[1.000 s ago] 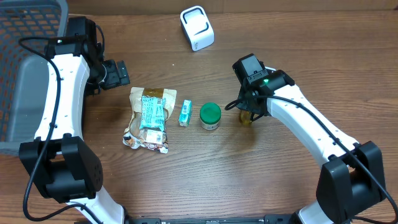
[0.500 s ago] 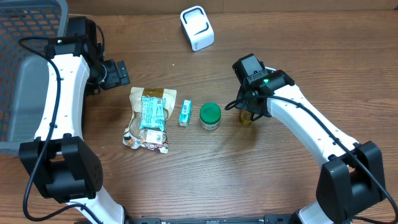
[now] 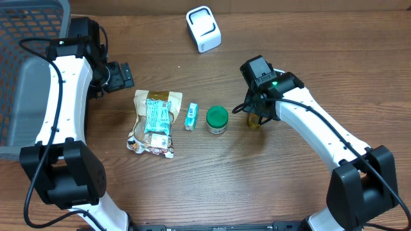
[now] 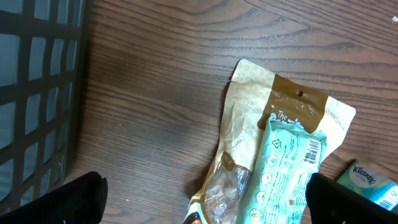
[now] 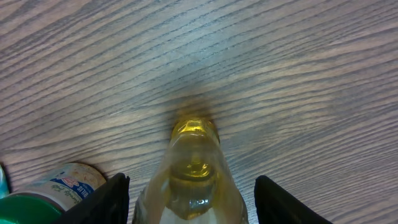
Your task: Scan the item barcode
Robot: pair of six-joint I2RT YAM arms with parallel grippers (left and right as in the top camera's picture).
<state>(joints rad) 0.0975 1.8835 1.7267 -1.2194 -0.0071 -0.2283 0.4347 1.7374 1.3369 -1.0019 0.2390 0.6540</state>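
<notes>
Yellow-tinted clear bottle (image 5: 194, 163) is the item between the right gripper's open fingers. It stands upright right of the tabletop (image 3: 308, 58) centre, just right of the green-lidded jar (image 3: 217, 119). Right gripper (image 5: 189, 193) sits low over it, one finger each side. The wrist view shows a thin strip of wood between each finger and the glass, so the fingers are released and straddling, not clamped. No barcode is visible on the bottle from any view, and I can't tell which side the label faces.

Left gripper (image 4: 205, 183) is spread wide and empty, hovering over the snack bag (image 4: 249, 124) toward the left side of the tabletop, near the basket (image 3: 26, 64) at the left edge. A teal packet (image 4: 283, 165) lies on the bag, with a tissue pack (image 3: 191, 117) between the bag and the jar.

White scanner (image 3: 203, 29) sits near the far edge, about mid-width and well apart from the bottle.

Step, as I judge it: grasp phase on the bottle, scan not done.

The next move calls for:
- closing squarely on the bottle body, since round, smooth glass could slip or tip if pinched off-centre
- lifting it clear of the jar
- carrying it toward the far edge
- turning it so the label faces the scanner window
</notes>
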